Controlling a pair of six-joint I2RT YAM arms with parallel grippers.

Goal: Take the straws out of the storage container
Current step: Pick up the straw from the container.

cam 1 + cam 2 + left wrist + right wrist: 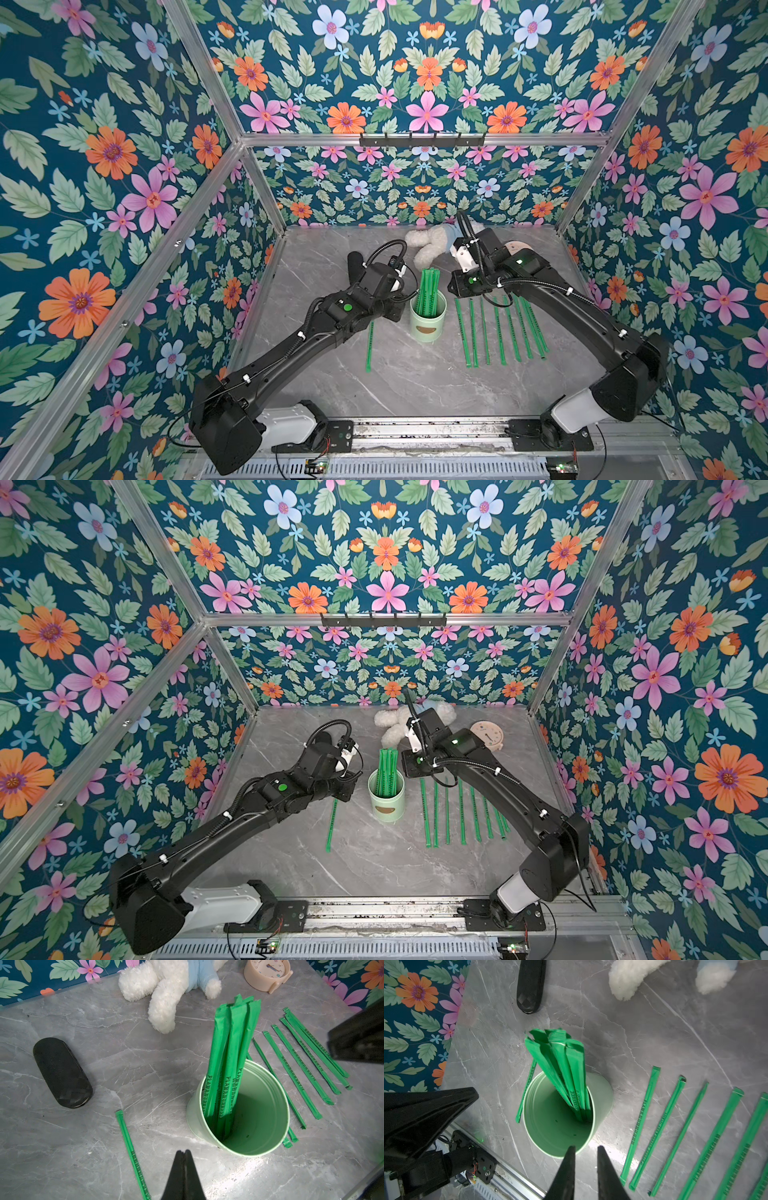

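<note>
The storage container, a pale mint-green cup, stands upright mid-table. A bundle of bright green straws leans in it against its far wall. Several more straws lie side by side on the table right of the cup. A single straw lies to its left. My left gripper hangs shut and empty just left of the cup. My right gripper hovers near the cup's rim, slightly open, with nothing between its fingers.
A white and blue plush toy lies at the back. A round beige clock sits back right. A black oval case lies left of the cup, behind my left wrist. An aluminium rail runs along the table's front.
</note>
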